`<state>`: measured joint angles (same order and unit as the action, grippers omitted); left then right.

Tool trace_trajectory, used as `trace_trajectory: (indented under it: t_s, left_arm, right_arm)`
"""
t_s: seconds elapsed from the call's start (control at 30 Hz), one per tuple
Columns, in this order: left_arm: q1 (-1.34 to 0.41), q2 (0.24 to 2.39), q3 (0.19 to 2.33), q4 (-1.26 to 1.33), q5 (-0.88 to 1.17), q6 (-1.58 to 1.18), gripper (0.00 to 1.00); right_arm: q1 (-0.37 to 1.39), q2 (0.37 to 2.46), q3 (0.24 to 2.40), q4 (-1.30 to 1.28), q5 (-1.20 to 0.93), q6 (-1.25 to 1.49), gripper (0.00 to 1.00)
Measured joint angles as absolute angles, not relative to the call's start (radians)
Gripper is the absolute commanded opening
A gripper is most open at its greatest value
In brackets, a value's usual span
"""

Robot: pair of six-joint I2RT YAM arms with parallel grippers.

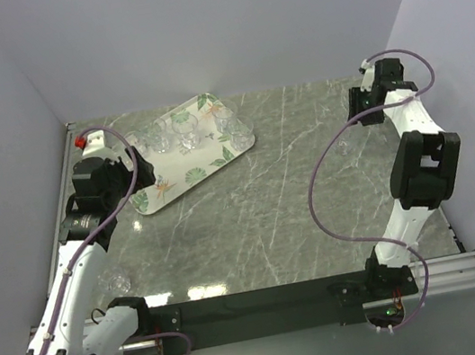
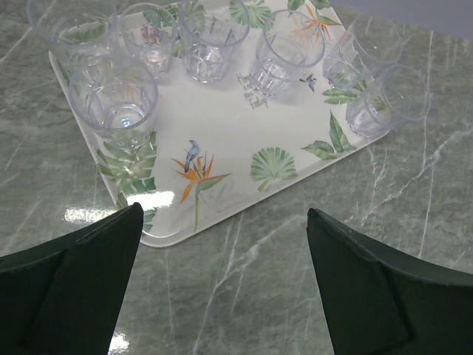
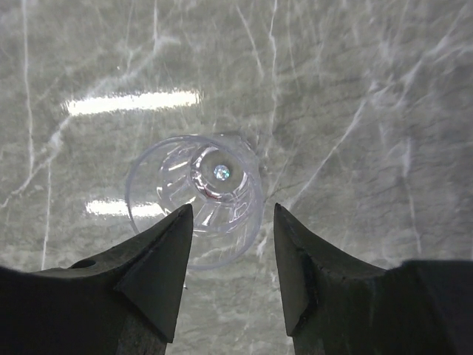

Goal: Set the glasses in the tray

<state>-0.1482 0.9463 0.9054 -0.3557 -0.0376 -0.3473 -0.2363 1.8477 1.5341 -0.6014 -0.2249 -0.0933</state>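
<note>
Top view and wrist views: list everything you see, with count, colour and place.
Tray: one, cream with green leaves, far-left part of the table.
Glasses: seven, clear, upright on the tray.
Glass: one, clear, on the table below the right gripper.
Another glass: apparently one, clear and faint, on the table beside the left arm.
Table: one, grey-green marble.
Left gripper: open, at the tray's near edge.
Right gripper: open, above the lone glass.
</note>
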Motion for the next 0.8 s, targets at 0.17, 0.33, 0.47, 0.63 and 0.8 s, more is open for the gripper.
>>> trace_trajectory:
  t_s: [0.17,0.33,0.47,0.63,0.8]
  left_arm:
    - [-0.148,0.946,0.905,-0.355,-0.03,-0.341,0.98]
    - [-0.148,0.946,0.905,-0.356,-0.025,-0.335,0.98]
    - [-0.148,0.946,0.905,-0.355,-0.023,-0.334,0.98]
    - [-0.148,0.946,0.904,-0.355,-0.019,-0.334,0.98]
    - [-0.148,0.933,0.899,-0.342,0.014,-0.334,0.98]
  right_arm:
    - [-0.236,1.873,1.534,-0.617,-0.228,-0.09,0.5]
    - [-0.236,1.888,1.534,-0.616,-0.21,-0.086,0.47]
    - [-0.236,1.912,1.534,-0.616,-0.199,-0.086,0.42]
    - [-0.236,1.93,1.534,-0.616,-0.188,-0.081,0.16]
    - [-0.236,1.93,1.534,-0.614,-0.184,-0.077,0.0]
